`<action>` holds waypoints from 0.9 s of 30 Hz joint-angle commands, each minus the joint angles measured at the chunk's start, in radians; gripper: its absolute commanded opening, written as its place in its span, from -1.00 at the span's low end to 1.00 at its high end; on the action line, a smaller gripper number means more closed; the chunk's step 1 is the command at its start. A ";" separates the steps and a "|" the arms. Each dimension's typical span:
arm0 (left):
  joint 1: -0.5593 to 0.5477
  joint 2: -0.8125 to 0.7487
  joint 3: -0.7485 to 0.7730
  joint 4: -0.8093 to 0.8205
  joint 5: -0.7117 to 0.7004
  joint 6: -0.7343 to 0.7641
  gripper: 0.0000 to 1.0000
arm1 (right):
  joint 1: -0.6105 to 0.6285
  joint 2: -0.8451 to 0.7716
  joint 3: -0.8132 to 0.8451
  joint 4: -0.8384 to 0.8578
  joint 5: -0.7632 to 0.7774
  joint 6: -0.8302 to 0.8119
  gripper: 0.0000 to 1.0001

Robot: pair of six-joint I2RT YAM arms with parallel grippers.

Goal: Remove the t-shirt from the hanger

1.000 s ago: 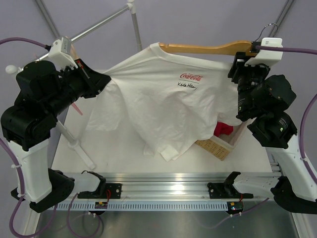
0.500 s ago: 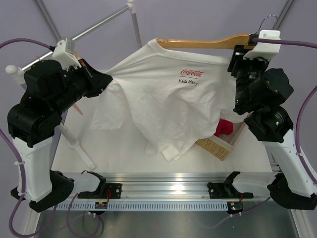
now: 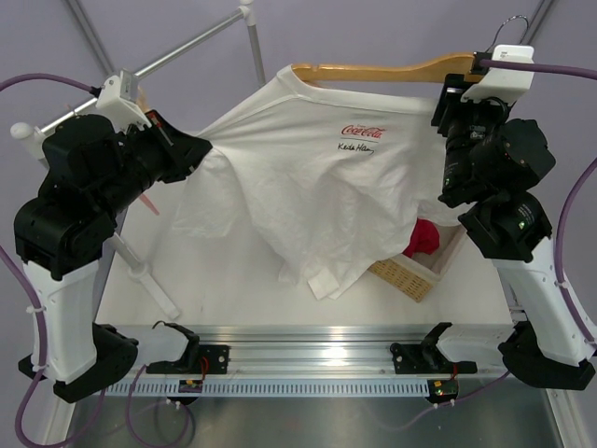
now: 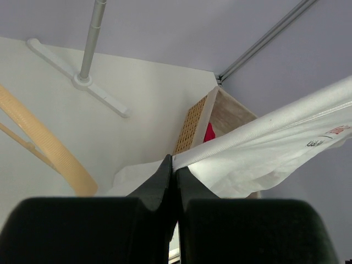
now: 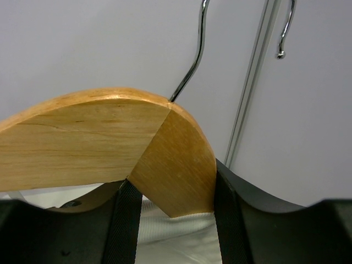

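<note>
Up at upper right, the right gripper (image 3: 454, 98) is clamping one end of the honey-tan wooden hanger (image 3: 373, 73) with silver hook. The white short-sleeved t-shirt (image 3: 308, 187) with red script is hanging from it across centre, its left edge being pinched by the pressed-together left gripper (image 3: 199, 149). Its hem is dangling over the white table (image 3: 215, 280) beside a wicker basket (image 3: 410, 275).

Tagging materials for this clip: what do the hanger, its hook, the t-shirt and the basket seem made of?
Hanger: wood, honey-tan with a smooth satin finish; grain and a joint line show. Hook: silvery metal wire, glossy. T-shirt: soft matte white fabric, probably cotton knit, judging by its loose folds. Basket: tan woven wicker or similar; the weave shows on its wall.
</note>
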 commanded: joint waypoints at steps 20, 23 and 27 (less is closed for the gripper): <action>0.060 -0.113 -0.118 -0.325 -0.159 0.024 -1.00 | -0.092 -0.061 0.216 0.425 0.308 0.048 -1.00; 0.060 -0.222 -0.204 -0.039 0.048 0.093 -1.00 | -0.092 -0.059 0.264 0.072 0.040 0.247 -1.00; 0.060 -0.279 -0.264 0.213 0.280 0.101 -0.24 | -0.092 -0.126 0.183 -0.043 -0.203 0.309 -1.00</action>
